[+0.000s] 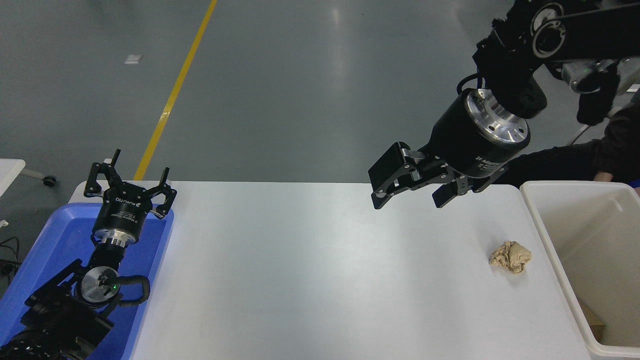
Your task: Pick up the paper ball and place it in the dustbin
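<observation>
Paper ball (pixel 510 256) is what matters from where I stand; it lies on the white table (pixel 320 270) toward the right side, just beside the dustbin (pixel 542 235) but not touching its wall. The right gripper (pixel 412 195) hangs in the air above the table's far edge, well apart from the ball, its jaws spread wide with nothing between them. To do the pick well, I reckon it should come nearer and to the right until the wad sits squarely between the open jaws, then drop low enough to close around the lumpy middle and not a loose fold; crumpled paper gives, so a firm close seems wise; the bin wall is close, so the outer finger needs room on that side. The left gripper (pixel 131 186) is parked at the lower left over a blue tray (pixel 155 260), also open and empty. As for containers: the dustbin is deep, with a brownish scrap showing at its bottom near corner; I see nothing lying in the bare part of the tray.
</observation>
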You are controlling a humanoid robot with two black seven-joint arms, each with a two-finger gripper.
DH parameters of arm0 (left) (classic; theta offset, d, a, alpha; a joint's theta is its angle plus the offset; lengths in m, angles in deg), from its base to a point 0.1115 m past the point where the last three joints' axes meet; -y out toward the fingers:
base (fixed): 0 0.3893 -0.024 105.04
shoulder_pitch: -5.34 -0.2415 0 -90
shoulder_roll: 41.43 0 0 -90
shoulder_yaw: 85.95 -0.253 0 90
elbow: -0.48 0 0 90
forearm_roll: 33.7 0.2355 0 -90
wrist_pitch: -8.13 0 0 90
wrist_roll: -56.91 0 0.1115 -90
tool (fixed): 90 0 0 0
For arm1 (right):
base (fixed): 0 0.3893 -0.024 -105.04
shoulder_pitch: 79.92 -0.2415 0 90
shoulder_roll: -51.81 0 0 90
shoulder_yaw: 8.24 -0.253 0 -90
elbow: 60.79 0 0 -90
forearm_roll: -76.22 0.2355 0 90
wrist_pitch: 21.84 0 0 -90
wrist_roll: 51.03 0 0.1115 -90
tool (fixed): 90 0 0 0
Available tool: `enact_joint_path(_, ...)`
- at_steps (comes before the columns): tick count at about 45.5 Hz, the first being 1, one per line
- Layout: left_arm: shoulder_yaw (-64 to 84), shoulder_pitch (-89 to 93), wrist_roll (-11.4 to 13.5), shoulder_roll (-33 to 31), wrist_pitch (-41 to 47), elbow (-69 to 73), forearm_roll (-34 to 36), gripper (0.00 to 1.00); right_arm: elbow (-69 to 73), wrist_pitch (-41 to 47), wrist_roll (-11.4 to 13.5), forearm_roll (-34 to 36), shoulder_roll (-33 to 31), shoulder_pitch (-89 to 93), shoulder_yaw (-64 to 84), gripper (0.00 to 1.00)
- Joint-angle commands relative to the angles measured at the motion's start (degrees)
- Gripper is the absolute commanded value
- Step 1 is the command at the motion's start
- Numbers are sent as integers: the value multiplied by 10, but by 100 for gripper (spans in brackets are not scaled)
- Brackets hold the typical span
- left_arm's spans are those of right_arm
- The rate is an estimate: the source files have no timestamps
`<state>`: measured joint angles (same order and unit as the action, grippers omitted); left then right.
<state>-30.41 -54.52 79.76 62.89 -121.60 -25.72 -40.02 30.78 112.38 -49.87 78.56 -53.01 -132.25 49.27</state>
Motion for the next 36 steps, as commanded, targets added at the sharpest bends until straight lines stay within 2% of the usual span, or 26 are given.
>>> enact_joint_path(1, 1, -1, 1, -1, 0, 0, -1, 100, 1, -19, 2, 0, 9, 6, 1, 100)
enact_joint_path(8, 2, -1, 1, -1, 0, 0, 0, 100, -3, -27, 2, -1, 8, 19, 4, 100)
enact_joint_path(13, 1, -1, 1, -1, 0, 0, -1, 100, -20, -64, 2, -14, 8, 49, 10, 100)
enact_joint_path(25, 2, -1, 1, -1, 0, 0, 0, 100, -91, -144, -4, -107, 0, 175, 41, 100)
enact_joint_path(36, 1, 0, 1, -1, 0, 0, 0, 100, -179, -207, -12, -216, -56, 299, 57, 100)
